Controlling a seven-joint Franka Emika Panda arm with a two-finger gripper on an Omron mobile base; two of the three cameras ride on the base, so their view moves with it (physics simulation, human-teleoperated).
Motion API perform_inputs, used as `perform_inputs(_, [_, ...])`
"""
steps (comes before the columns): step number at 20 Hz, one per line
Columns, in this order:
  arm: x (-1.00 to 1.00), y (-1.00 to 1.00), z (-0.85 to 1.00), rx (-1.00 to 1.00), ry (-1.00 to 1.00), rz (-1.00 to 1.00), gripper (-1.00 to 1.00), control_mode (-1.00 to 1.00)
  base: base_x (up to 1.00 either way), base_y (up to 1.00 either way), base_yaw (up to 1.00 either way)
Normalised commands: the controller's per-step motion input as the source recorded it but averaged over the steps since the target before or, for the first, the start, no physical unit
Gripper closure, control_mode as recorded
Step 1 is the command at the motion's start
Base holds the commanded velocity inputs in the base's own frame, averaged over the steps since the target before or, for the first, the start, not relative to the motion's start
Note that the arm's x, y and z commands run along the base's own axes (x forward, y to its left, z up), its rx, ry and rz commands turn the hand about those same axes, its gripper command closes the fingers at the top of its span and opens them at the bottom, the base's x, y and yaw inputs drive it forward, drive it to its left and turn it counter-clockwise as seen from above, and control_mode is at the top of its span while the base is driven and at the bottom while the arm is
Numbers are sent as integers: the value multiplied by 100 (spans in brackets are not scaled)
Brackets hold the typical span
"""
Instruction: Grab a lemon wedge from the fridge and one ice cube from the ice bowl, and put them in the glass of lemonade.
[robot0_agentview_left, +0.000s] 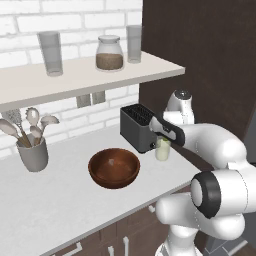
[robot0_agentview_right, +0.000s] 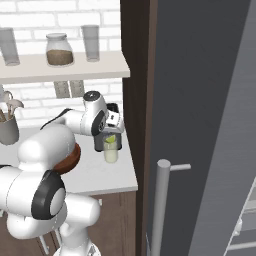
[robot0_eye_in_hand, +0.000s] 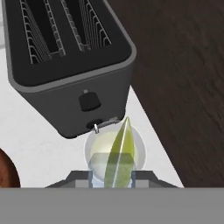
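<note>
The jaws pinch the ice cube, straight above the glass (robot0_eye_in_hand: 114, 154), which stands on the surface just near the toaster (robot0_eye_in_hand: 65, 57), right of the bowl (robot0_agentview_left: 114, 167).

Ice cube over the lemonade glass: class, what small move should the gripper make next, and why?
Probably open the jaws. In the hand view the gripper holds the ice cube directly above the mouth of the glass of lemonade, beside the toaster. Released here, the ice cube should drop in; the wedge is already there.
</note>
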Motion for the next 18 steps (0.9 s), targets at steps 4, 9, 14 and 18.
perform_inputs(4, [1,0,0,0,3,0,100,-100,0,0,0])
perform_inputs(9, [8,0,0,0,10,0,100,-100,0,0,0])
perform_inputs(14, [2,0,0,0,12,0,100,-100,0,0,0])
perform_inputs(18, [18,0,0,0,9,0,100,-100,0,0,0])
